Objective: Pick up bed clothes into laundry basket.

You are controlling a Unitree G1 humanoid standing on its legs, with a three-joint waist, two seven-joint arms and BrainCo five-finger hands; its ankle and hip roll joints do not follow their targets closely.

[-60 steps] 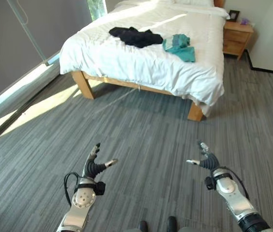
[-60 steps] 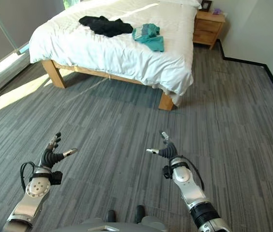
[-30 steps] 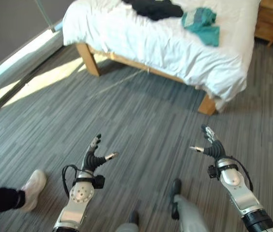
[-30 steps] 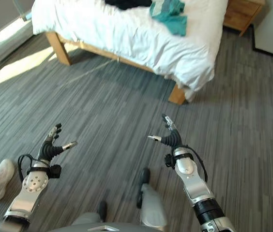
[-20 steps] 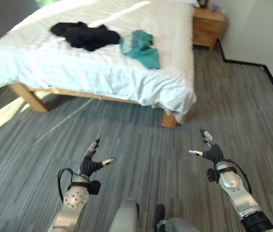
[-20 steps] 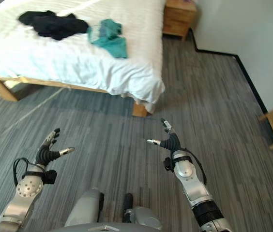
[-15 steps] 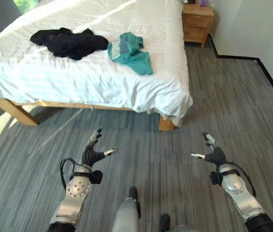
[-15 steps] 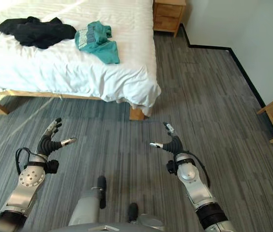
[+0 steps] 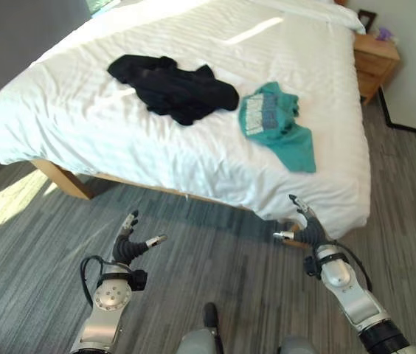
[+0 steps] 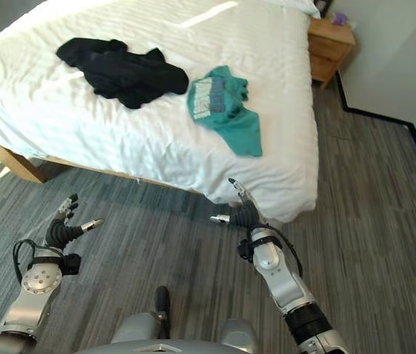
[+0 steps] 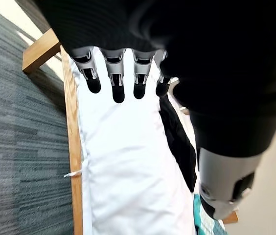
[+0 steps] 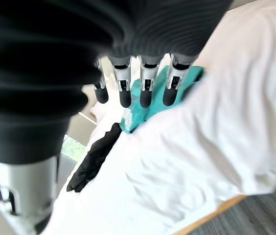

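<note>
bed (image 9: 156,140): white duvet over a wooden frame, right in front of me; its near edge runs across just past my hands.
black clothes (image 9: 172,88): crumpled heap on the duvet, abt mid-bed, toward the bed's left side. nothing of mine touching it.
teal garment (image 9: 278,127): lies flat-ish on the duvet near the bed's near right corner, just beside the black heap but apart from it, w/ one end trailing toward the near edge.
my left hand (image 9: 128,246): high over the floor, at about bed-top height, in front of the bed's near edge, well short of the duvet. fingers straight and spread, thumb out to the side, holding nothing. wrist view looks along the bed's wooden rail w/ black cloth further on.
my right hand (image 9: 302,230): up at the near right corner of the bed, just in front of the hanging duvet edge. fingers relaxed and spread, thumb pointing left, nothing in it. can't tell if the tips touch the duvet. wrist view has the teal piece just past the fingertips (image 12: 147,97), black heap beyond.
nightstand (image 9: 375,65): wooden, by the bed's far right corner, against the wall.
floor (image 9: 38,243): grey striped carpet, sun patch at left.
</note>
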